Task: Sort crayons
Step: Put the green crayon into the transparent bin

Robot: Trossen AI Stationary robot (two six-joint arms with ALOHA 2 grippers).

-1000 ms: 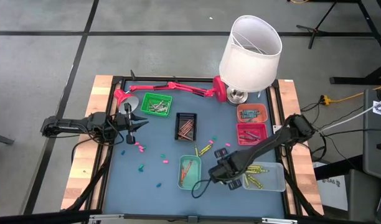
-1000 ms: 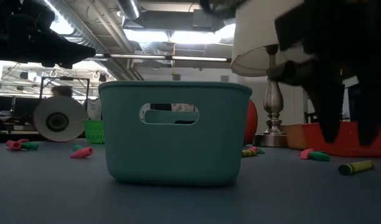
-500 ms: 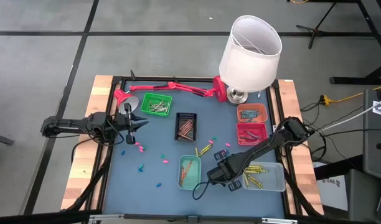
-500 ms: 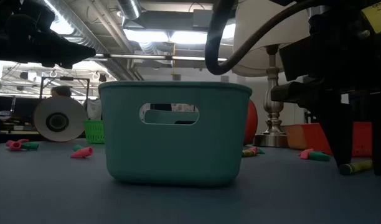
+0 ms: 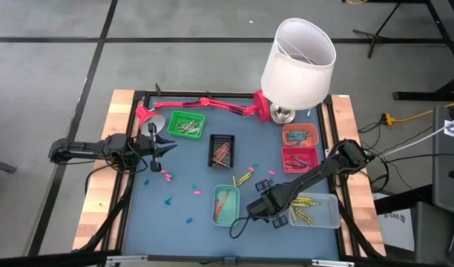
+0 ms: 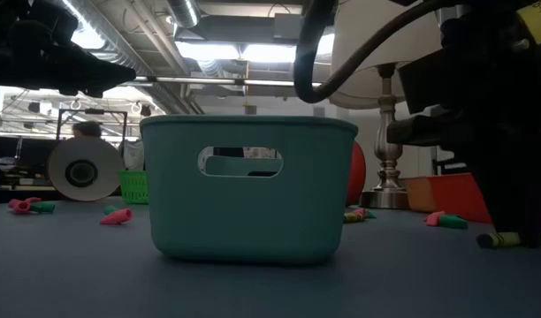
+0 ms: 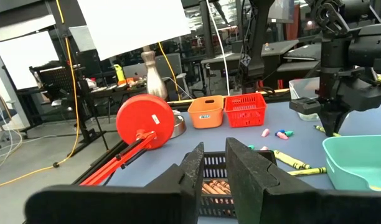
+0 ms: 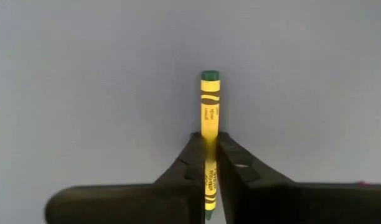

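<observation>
Fingers of the right gripper are pinched on a yellow-wrapped, green-tipped crayon, which runs lengthwise between them with its tip reaching past, low on the blue counter between the teal tray and the clear tray. Further off, loose crayons lie scattered on the counter, others in the black tray and green tray. The left gripper hovers beside the green tray, its fingers a little apart and empty, with the red lamp beyond
</observation>
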